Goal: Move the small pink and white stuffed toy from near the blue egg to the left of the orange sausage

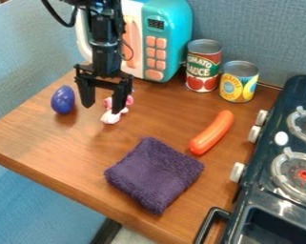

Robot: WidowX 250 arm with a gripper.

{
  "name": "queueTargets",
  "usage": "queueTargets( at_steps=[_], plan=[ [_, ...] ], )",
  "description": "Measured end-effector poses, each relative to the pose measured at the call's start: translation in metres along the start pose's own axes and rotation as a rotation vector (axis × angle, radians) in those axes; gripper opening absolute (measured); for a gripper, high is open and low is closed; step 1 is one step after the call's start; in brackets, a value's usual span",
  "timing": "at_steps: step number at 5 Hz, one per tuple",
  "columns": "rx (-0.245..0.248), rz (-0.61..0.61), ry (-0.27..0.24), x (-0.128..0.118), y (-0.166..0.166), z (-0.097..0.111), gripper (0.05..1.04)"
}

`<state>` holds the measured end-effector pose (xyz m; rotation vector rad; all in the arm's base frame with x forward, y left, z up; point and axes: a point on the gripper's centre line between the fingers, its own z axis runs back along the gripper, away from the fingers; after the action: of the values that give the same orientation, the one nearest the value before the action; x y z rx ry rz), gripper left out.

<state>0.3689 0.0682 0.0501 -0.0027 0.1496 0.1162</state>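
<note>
Hanging gripper (102, 107), pink toy (110, 117) partly hidden

"Is this a real kitchen?"

"More a play one. The stove (250, 164) along the table's right edge is toy-like, with small burners and white knobs, and the teal microwave (175, 31) near the far edge has chunky orange buttons."

"The food cans (204, 66) look homely, though."

"They do, but behind the wooden table (72, 147) stand blue-grey fabric panels (260, 28), like office dividers, and a black robot arm (105, 52) hangs over the top."

"So a lab, then?"

"A lab or an office corner dressed as a kitchen; I can't tell which."
</note>
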Motion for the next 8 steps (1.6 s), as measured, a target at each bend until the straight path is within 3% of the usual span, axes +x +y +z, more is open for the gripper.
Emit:
queueTargets(
  at_steps=[1,3,5,6,7,8],
  plan=[
    [-0.013,0.009,0.038,0.014,0.000,-0.013,0.999],
    [-0.003,0.071,0.058,0.030,0.001,-0.024,0.952],
    [-0.003,0.088,0.074,0.026,0.002,-0.025,0.453],
    [0.004,0.061,0.052,0.025,-0.006,-0.002,0.393],
    [0.038,-0.065,-0.011,0.029,-0.049,0.030,0.392],
    [0.052,-0.173,-0.009,0.026,-0.079,0.030,0.392]
  ],
)
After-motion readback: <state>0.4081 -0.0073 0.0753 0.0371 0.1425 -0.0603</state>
